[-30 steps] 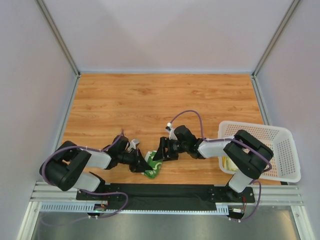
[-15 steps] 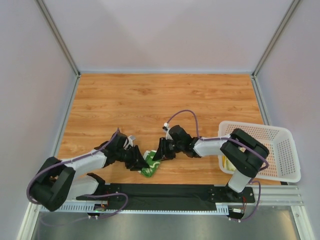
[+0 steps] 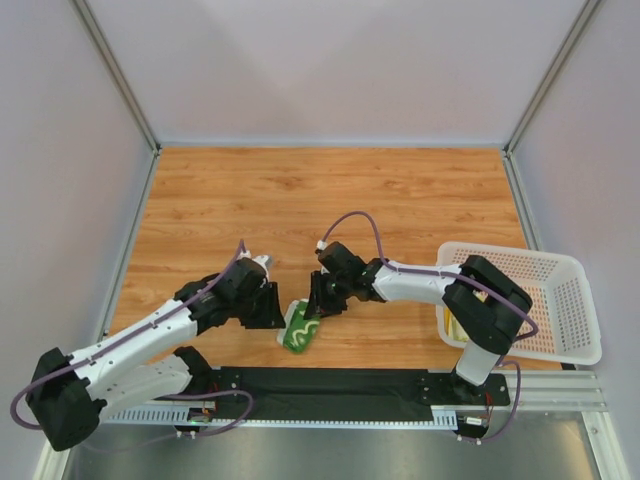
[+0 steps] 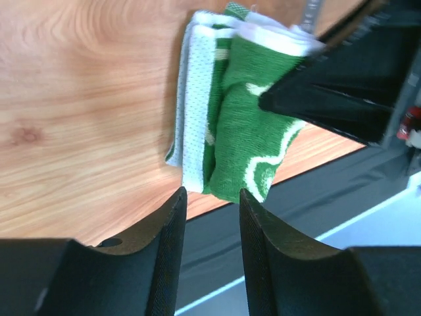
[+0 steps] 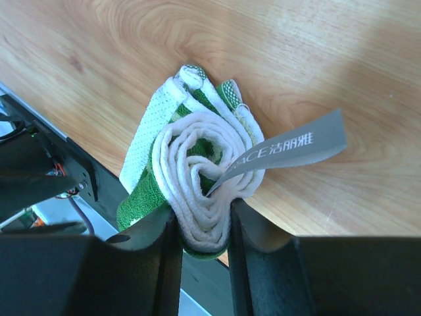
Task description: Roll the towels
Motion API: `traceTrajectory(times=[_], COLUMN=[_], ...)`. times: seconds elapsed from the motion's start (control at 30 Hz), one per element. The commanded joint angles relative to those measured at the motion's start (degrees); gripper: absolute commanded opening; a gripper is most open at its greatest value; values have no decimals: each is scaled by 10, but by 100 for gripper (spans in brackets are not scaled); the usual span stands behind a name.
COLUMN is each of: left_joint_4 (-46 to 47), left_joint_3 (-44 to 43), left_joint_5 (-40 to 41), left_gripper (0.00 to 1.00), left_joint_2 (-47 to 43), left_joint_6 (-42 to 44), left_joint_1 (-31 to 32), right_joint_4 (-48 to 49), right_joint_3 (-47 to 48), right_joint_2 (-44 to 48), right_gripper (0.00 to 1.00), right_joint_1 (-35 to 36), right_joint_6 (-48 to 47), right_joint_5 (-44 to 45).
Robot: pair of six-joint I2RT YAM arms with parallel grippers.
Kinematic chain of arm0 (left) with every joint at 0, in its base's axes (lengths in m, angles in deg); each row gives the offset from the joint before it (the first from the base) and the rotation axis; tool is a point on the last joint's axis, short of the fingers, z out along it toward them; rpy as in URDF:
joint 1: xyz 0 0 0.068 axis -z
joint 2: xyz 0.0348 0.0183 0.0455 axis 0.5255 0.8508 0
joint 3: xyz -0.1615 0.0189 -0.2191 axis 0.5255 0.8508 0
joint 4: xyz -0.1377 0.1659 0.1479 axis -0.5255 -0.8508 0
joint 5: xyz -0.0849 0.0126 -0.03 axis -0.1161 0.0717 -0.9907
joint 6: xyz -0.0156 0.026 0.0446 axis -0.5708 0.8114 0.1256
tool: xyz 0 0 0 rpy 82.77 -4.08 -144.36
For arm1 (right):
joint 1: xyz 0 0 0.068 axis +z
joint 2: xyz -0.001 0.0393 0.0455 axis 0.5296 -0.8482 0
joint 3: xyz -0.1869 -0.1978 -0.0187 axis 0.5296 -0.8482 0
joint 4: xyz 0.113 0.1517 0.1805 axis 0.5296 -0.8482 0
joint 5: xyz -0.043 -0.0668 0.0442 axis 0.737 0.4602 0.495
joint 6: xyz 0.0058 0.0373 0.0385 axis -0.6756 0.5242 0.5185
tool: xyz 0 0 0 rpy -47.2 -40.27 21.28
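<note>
The dark green towel [image 3: 299, 328] lies rolled into a tight bundle at 6 o'clock on the wooden tabletop [image 3: 300, 200], close to the near edge. Cream swirls and a white mesh-textured layer show on its outside.

The right hand [image 5: 202, 212] is at the roll's 1 o'clock and pinches one end of it. In the right wrist view both fingers [image 5: 158, 263] press against the spiral of cream layers. A grey label [image 5: 289, 148] with printed lettering sticks out of the roll's centre.

The left hand [image 4: 212, 194] is at the roll's 10 o'clock, its fingers spread with nothing gripped between them. The other end of the roll sits right at their tips, and I cannot tell whether it touches them.

A white perforated basket [image 3: 570, 290] stands at 4 o'clock on the tabletop, well apart from the roll. A bit of pale yellow towel [image 3: 456, 326] shows in its near left corner, mostly hidden behind the right arm.
</note>
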Motion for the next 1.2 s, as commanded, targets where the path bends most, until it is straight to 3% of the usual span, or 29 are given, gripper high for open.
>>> traceTrajectory(times=[0.0,0.3,0.53,0.87,1.17], left_joint_4=[-46,-44,-24,75,68], left_joint_3=[-46,-140,-135,-57,-78], left_joint_5=[113,223,221,168,174], left_gripper=[43,45,46,47,58], left_joint_2=[-6,142,241,230,305], left_joint_6=[21,25,6,8,7], left_joint_1=[83,241,252,269,300], right_joint_4=[-81,-112,-127,-133,-138], right_joint_3=[24,56,61,72,82], right_joint_2=[-14,-29,-28,-36,-48], right_gripper=[23,24,24,27,30], right_joint_1=[5,6,6,6,6], right_joint_6=[-14,-11,-17,-18,-16], right_joint_5=[37,36,35,34,30])
